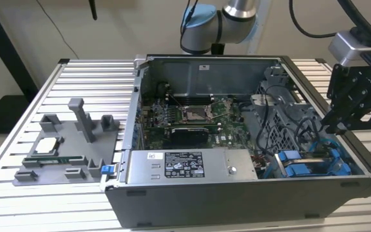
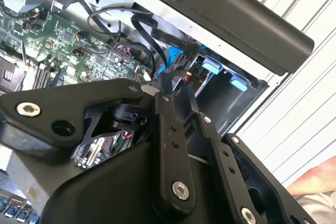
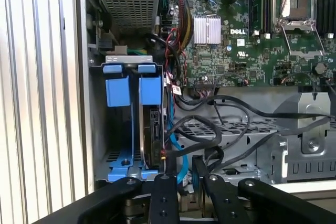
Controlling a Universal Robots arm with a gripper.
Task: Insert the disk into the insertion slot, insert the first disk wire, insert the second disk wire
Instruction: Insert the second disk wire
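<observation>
The disk (image 3: 155,135) stands on edge inside the insertion slot (image 3: 116,92), a grey bay with blue fittings at the near corner of the open computer case on the exterior view's right. There the disk (image 1: 312,157) shows as a thin strip between the blue fittings of the slot (image 1: 290,166). My black gripper (image 1: 335,129) hangs just above the bay, a little toward the case wall. In both wrist views the gripper (image 3: 182,174) (image 2: 177,90) has its fingers close together on a thin disk wire (image 3: 183,167), beside the disk's end. Black wires (image 3: 210,129) loop next to it.
A grey labelled power-supply box (image 1: 185,165) lies at the case front, with the motherboard (image 1: 192,116) behind it. A perforated metal cage (image 3: 247,140) sits beside the bay. A grey fixture with parts (image 1: 66,150) rests on the slatted table at the exterior view's left.
</observation>
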